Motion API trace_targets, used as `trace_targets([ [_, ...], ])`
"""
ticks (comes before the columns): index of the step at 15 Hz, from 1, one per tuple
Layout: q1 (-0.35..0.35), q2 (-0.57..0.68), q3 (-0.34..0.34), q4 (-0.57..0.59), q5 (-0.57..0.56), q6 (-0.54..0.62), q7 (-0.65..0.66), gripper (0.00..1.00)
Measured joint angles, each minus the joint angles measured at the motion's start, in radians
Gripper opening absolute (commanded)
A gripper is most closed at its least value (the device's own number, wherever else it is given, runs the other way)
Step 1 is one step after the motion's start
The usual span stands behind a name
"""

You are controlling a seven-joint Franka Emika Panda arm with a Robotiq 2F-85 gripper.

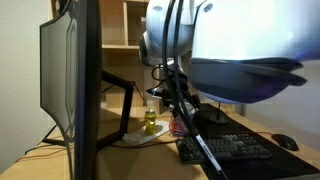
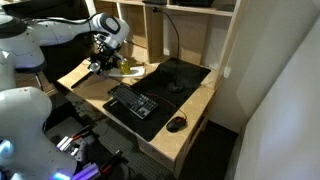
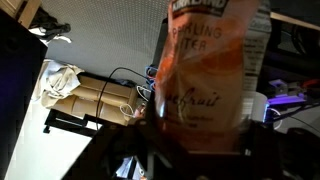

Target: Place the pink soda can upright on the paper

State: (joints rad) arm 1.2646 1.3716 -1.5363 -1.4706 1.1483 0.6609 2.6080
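The pink soda can [image 3: 205, 70] fills the wrist view, its printed label facing the camera. My gripper [image 3: 200, 135] is shut on it, with dark fingers [image 3: 150, 140] pressed against both of its sides. In an exterior view the gripper [image 2: 104, 63] hangs over the back left of the desk, at the edge of the pale paper [image 2: 137, 70]. The can is too small to make out there. In an exterior view the paper [image 1: 135, 139] lies beside the monitor, and a reddish patch next to it may be the can.
A small yellow can [image 1: 150, 121] stands on the paper. A black keyboard [image 2: 134, 103] lies on the desk mat [image 2: 180, 80] and a mouse beside the mat. A monitor [image 1: 75, 80] stands at the desk's side, and shelves rise behind. Cables and boxes lie below in the wrist view.
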Motion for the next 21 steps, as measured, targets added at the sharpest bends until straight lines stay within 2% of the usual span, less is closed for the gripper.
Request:
trace_targets([
  [4, 0.000, 0.001, 0.001, 0.000, 0.000, 0.000, -0.001, 0.47],
  [5, 0.000, 0.001, 0.001, 0.000, 0.000, 0.000, -0.001, 0.72],
  [6, 0.000, 0.001, 0.001, 0.000, 0.000, 0.000, -0.001, 0.72],
  [7, 0.000, 0.001, 0.001, 0.000, 0.000, 0.000, -0.001, 0.47],
  [14, -0.001, 0.004, -0.002, -0.001, 0.000, 0.001, 0.000, 0.47],
  [15, -0.008, 0.004, -0.014, -0.005, 0.016, 0.001, -0.007, 0.72],
  [19, -0.014, 0.001, -0.016, -0.005, 0.017, 0.000, -0.006, 0.72],
  [20, -0.010, 0.004, -0.013, -0.004, 0.017, 0.000, -0.006, 0.93],
  [21, -0.008, 0.007, -0.013, -0.004, 0.017, 0.000, -0.006, 0.95],
])
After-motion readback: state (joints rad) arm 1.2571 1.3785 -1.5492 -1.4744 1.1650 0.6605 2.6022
